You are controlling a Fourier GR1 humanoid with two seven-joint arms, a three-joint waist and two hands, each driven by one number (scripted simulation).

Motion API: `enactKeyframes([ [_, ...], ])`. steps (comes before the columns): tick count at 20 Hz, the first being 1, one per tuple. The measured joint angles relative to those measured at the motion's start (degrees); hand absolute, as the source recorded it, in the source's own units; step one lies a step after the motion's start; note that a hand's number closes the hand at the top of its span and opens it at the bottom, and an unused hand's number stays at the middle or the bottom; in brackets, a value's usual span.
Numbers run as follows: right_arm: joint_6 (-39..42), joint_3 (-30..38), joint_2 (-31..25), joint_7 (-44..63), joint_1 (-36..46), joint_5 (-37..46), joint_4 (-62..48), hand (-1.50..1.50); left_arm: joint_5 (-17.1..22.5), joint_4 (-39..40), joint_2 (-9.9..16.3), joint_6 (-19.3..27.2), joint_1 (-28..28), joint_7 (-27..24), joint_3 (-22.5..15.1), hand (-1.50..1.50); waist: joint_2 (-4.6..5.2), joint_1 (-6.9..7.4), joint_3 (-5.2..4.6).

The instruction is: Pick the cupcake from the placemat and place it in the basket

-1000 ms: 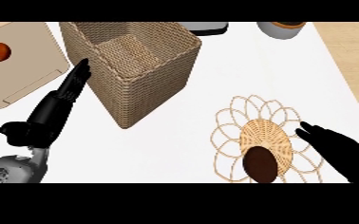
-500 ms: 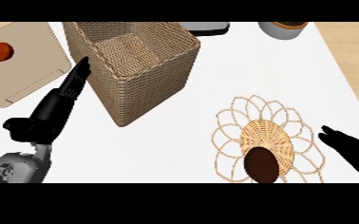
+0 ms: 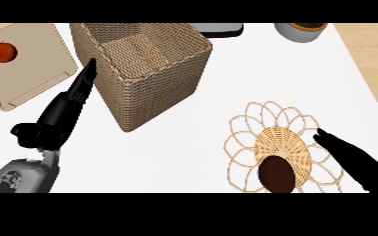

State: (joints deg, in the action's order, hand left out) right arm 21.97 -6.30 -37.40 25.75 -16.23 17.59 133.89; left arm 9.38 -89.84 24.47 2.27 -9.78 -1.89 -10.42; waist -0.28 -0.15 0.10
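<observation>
Sitting on placemat (image 3: 255, 130), cupcake (image 3: 276, 173) beside right hand (image 3: 347, 155).

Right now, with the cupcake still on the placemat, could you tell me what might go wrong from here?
The right hand sits at the placemat's right edge, apart from the cupcake; coming in low, its fingers might nudge the cupcake rather than close round it.

The placemat is a light woven piece and could slide with the cupcake.

The basket has tall walls, so a low carry might clip its rim. The left hand rests open beside it.
</observation>
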Motion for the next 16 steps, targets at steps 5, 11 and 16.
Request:
enactKeyframes([
  [5,-4.68,-4.47,4.65,-8.45,-0.27,11.23,-8.04,-1.5,-0.67,-1.17,-0.73,-1.23,0.05,1.34,1.13,0.0,0.08,0.07,0.0],
  [11,-7.29,-5.54,8.7,-13.77,-0.3,18.01,-13.01,-1.5,-1.59,-1.43,-2.11,-3.95,0.43,1.89,3.54,0.0,0.14,0.02,-0.04],
  [16,-7.8,-6.35,11.89,-16.38,0.2,20.84,-14.69,-1.5,-3.7,-2.44,-4.03,-4.72,1.56,1.78,4.36,0.0,0.13,0.09,-0.04],
])
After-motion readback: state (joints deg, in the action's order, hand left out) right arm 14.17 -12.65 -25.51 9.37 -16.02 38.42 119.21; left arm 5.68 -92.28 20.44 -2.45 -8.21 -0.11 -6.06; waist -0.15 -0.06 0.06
